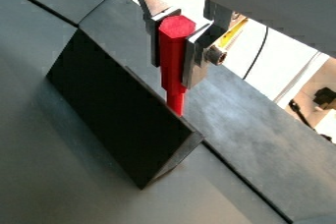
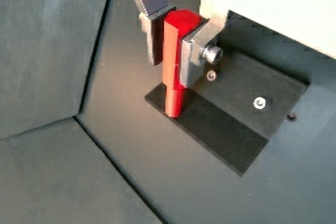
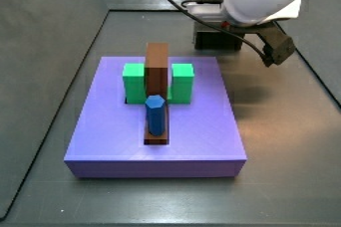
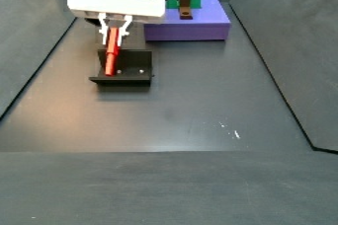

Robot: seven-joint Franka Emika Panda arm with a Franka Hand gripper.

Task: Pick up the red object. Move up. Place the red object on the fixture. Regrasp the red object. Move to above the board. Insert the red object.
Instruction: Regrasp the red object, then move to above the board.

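The red object (image 1: 172,41) is a hexagonal red peg, held upright between my gripper's (image 1: 175,71) silver fingers in both wrist views. Its lower end rests on the base plate of the fixture (image 2: 243,120), close to the raised dark back wall (image 1: 118,110). The gripper (image 2: 172,71) is shut on the peg's upper half. In a side view the gripper (image 4: 113,34) stands over the fixture (image 4: 126,75) with the peg (image 4: 113,51) below it. The purple board (image 3: 107,131) carries green blocks, a brown slab and a blue peg. There the gripper (image 3: 266,44) hides the red object.
The board (image 4: 199,27) lies beyond the fixture at the far end of the dark floor. Slanted dark walls (image 4: 40,61) enclose the floor on the sides. The blue peg (image 3: 156,113) stands in front of the brown slab (image 3: 158,67) on the board.
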